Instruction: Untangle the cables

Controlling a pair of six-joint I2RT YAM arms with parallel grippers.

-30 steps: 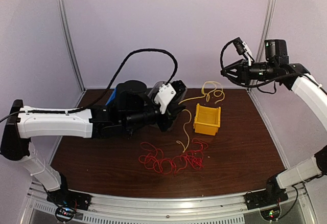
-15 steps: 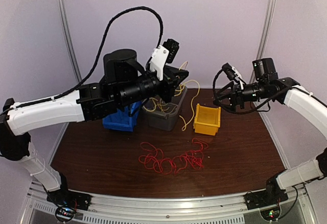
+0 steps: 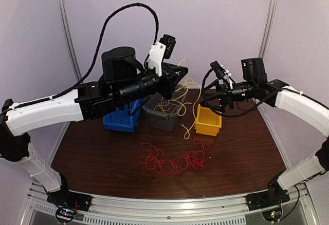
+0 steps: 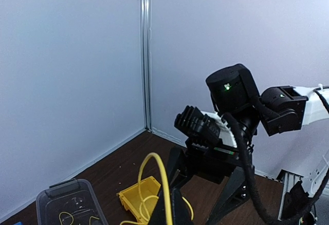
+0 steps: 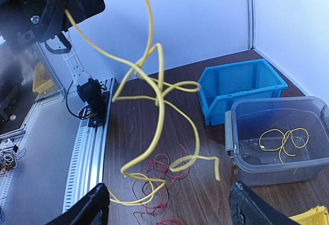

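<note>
**A:** How far along is the untangling?

**B:** Partway, I judge; the left gripper [image 3: 179, 76] is closed tight on a yellow cable [image 5: 159, 76] and holds it high, so the cable hangs in loose loops above the grey bin [image 3: 163, 117], its lower end near the yellow bin [image 3: 208, 122].

**A:** And the other arm?

**B:** The right gripper [image 3: 209, 92] has its jaws spread wide and grips nothing; it sits just beside the hanging cable, facing it.

**A:** What looks finished?

**B:** A yellow strand [image 5: 282, 138] already lies in the grey bin; the lifted cable hangs apart from the red cables [image 3: 172, 162], so that separation seems done.

**A:** And what is left?

**B:** The red cables lie in a snarled heap on the table [image 3: 103, 158], untouched by either gripper; the lifted cable is twisted on itself and not yet set down; the blue bin [image 3: 121, 118] holds some dark cable.
</note>
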